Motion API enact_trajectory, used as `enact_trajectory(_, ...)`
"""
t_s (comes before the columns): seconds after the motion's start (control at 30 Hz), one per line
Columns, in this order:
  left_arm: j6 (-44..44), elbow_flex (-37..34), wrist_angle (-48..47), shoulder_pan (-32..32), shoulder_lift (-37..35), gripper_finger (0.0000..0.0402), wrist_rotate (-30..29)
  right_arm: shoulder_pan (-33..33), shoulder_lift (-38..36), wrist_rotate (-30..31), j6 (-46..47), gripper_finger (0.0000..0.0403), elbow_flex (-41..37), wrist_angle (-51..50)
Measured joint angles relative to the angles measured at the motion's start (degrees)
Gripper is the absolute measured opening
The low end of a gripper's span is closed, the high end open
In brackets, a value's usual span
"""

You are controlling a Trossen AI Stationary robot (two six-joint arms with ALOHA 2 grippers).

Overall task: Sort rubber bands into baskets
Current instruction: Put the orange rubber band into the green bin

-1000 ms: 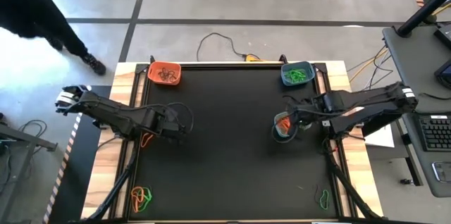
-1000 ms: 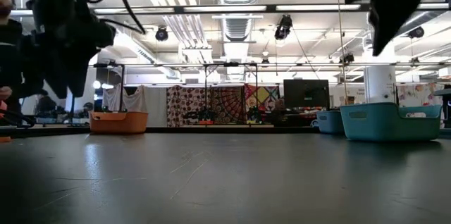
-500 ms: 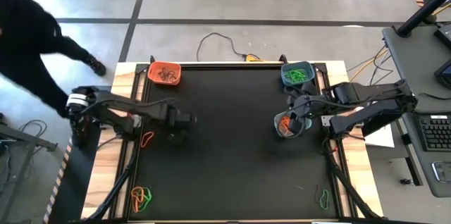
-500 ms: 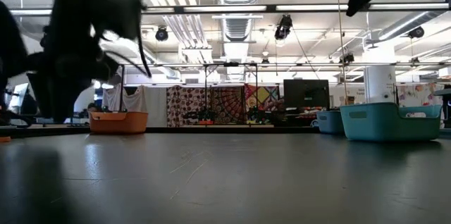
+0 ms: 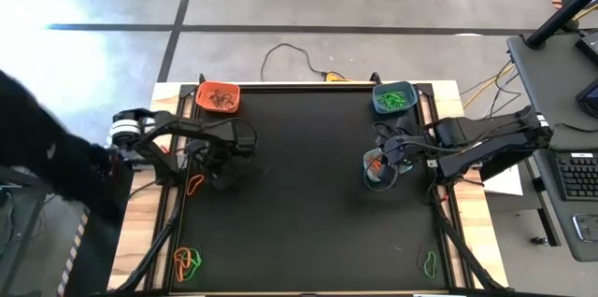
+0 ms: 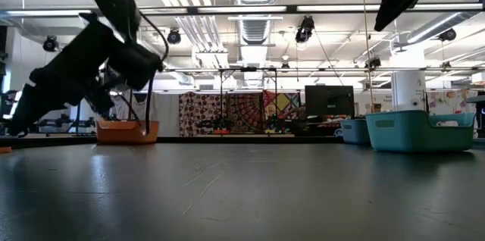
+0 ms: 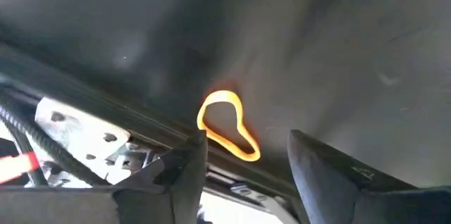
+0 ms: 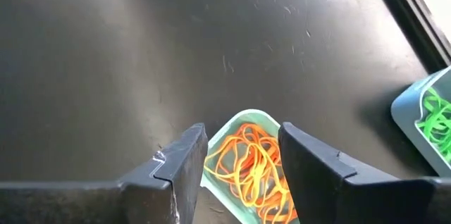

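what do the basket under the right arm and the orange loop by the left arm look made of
The basket looks like moulded plastic, pale teal: smooth, rounded, even rim, slightly glossy. The orange loop at the black mat's edge looks like rubber: a thin band lying limp in an uneven bent outline. The mat looks matte with faint scuffs, material unclear.

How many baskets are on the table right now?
3. An orange basket sits at the far left corner, a teal basket at the far right corner, and a third basket, holding orange rubber bands, lies under the right gripper.
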Motion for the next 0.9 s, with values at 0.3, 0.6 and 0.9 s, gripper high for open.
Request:
enact_trajectory(0.3,10.67,-1.12,3.28,0.85,10.05,0.0176,0.27,0.0,-0.02,-1.62,0.43,0.017,-2.78,0.3)
enact_trajectory(0.6,15.57,-3.15,5.37,0.63,12.28,0.0134,0.87,0.0,-0.11,-2.5,0.35,0.0164,-2.74,0.32)
enact_trajectory(0.9,11.62,-3.17,7.89,-0.33,5.57,0.0009,0.19,-0.02,-0.11,0.31,-2.21,0.0156,-2.72,1.14)
